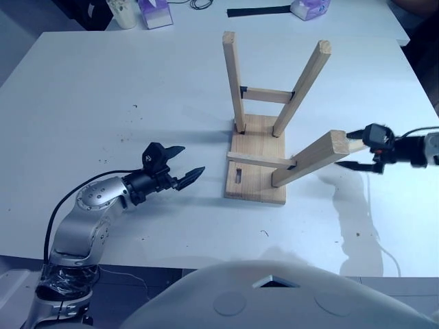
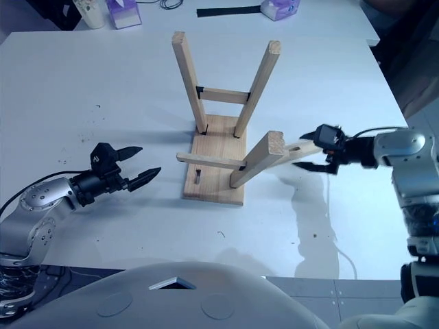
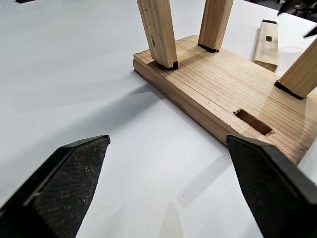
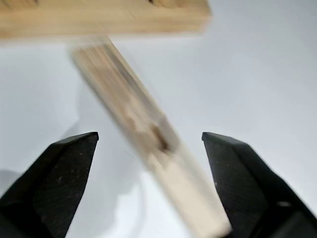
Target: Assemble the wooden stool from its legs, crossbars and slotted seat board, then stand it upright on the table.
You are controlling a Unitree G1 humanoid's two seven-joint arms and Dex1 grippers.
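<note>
Surroundings first. The white table (image 1: 103, 82) takes up most of the head view. Along its far edge, at the top of the frame, we log a purple box (image 1: 156, 12), a pale cup (image 1: 123, 12) left of it, a black strip (image 1: 258, 10) at top centre and a purple pack (image 1: 310, 8) further right. Dark specks (image 1: 125, 137) dot the surface left of centre. Bare table separates the left gripper (image 1: 194, 157), at lower left, from the board.

The seat board (image 1: 257, 161) lies flat at frame centre.
- Two legs stand upright in its far slots, the left-hand leg (image 1: 234, 79) and the right-hand leg (image 1: 302, 89). A crossbar (image 1: 267, 94) joins them.
- A third leg (image 1: 312, 159) has its foot at the near right corner and tilts out toward the right.
- A second crossbar (image 1: 260, 160) runs from the third leg to the board's left edge.
- The near left slot (image 1: 237, 176) is open.
- A loose wooden piece (image 3: 266, 44) lies on the table right of the board, just past the tilted leg's free end.

Left gripper: fingers spread wide, holding nothing, pointing at the board.

Right gripper (image 1: 341, 149), centre right: fingers wide apart and straddling the loose piece. We see a gap on each side, so there is no grip.
</note>
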